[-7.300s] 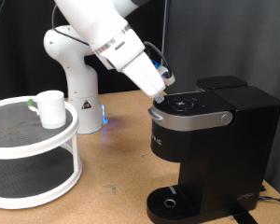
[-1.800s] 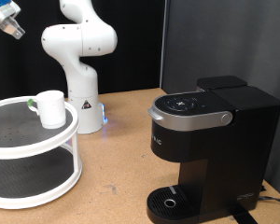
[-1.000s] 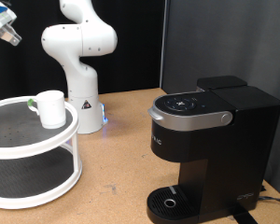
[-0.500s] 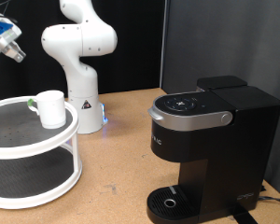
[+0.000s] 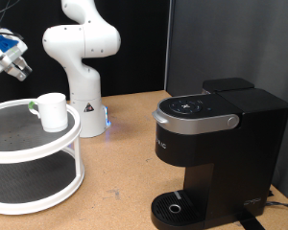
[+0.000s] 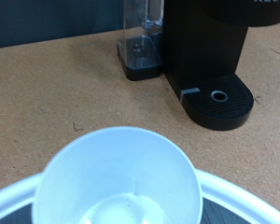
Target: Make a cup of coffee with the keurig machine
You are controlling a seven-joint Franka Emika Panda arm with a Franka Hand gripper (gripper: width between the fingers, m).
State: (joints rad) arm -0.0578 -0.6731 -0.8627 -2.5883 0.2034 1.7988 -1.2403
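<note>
The white cup stands upright on the top tier of a round white shelf at the exterior view's left. My gripper hangs in the air above it and a little to the left, apart from it. The wrist view looks straight down into the empty cup; no fingers show there. The black keurig machine stands at the exterior view's right with its lid down and nothing on its round drip tray. It also shows in the wrist view.
A small green mark sits on top of the cup's handle. The white robot base stands behind the shelf. The shelf has a lower tier. Brown tabletop lies between shelf and machine.
The gripper, earlier at the machine's lid, has swung to the exterior view's upper left and has come down towards the cup. Cup and machine have not moved.
</note>
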